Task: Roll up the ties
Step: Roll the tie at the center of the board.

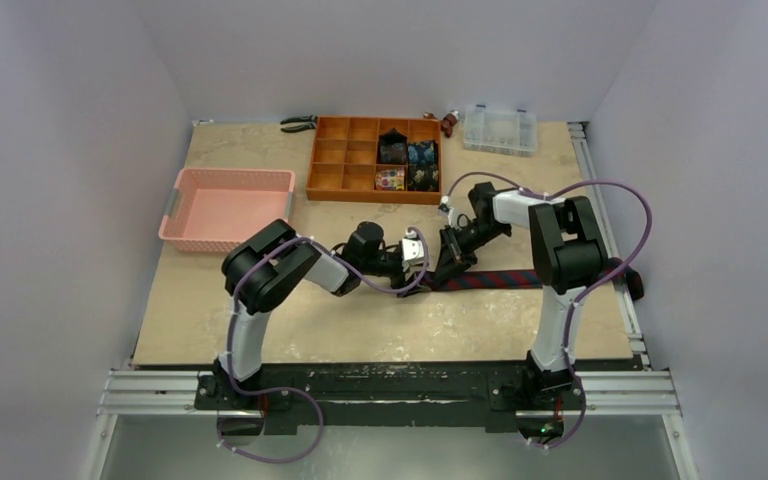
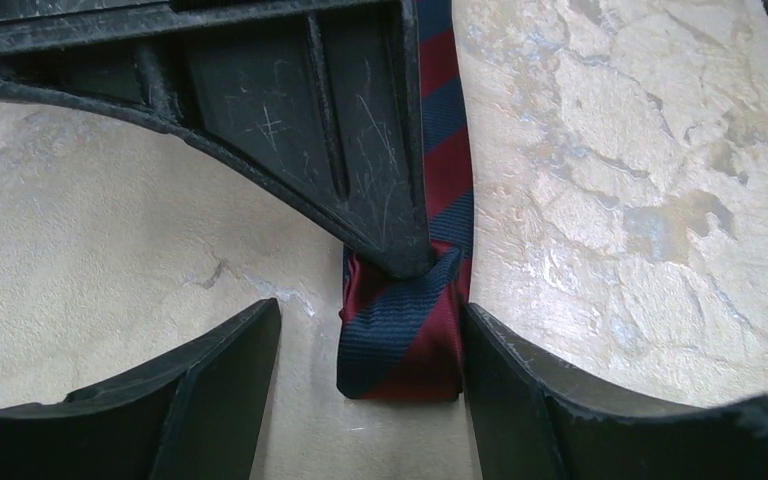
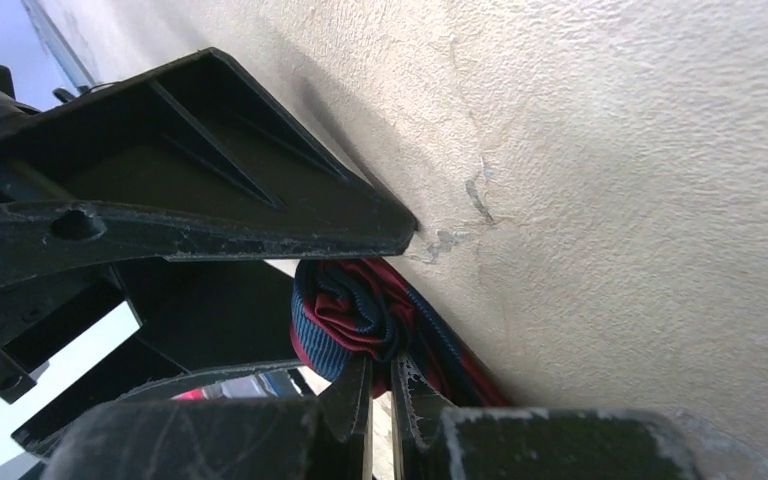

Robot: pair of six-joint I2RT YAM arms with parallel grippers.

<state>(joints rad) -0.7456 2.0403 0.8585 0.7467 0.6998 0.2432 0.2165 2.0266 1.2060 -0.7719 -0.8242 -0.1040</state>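
The striped tie (image 1: pixel 500 279) lies flat on the worktop (image 1: pixel 380 320), right of centre. Its long axis runs across the table, from the far right edge in toward the middle. Its inner end is turned over into a small loose roll (image 2: pixel 405 335) of only a turn or so, and the rest of the length is unrolled.

The right end effector (image 3: pixel 381 386) is at that roll with its jaws clenched. Its tips are buried in the folded fabric, so it appears to be grasping the innermost turn as a core. In the left wrist view, one of its fingers (image 2: pixel 310 130) comes down from above and ends in the fold.

The left end effector (image 2: pixel 370 315) is released and straddles the roll from the opposite side. One finger (image 2: pixel 550 400) just touches the roll's edge, and the other finger (image 2: pixel 210 390) stands apart from it over bare worktop.

Both arms are at the roll, meeting over the middle of the table. The unrolled fabric stretches away from the left arm, past the right arm's base side. Any further winding would therefore have to travel along that axis toward the right.

Farther back, an orange organiser (image 1: pixel 335 155) holds rolled ties (image 1: pixel 407 158) in its right-hand compartments. A pink basket (image 1: pixel 185 205) sits well to the left.
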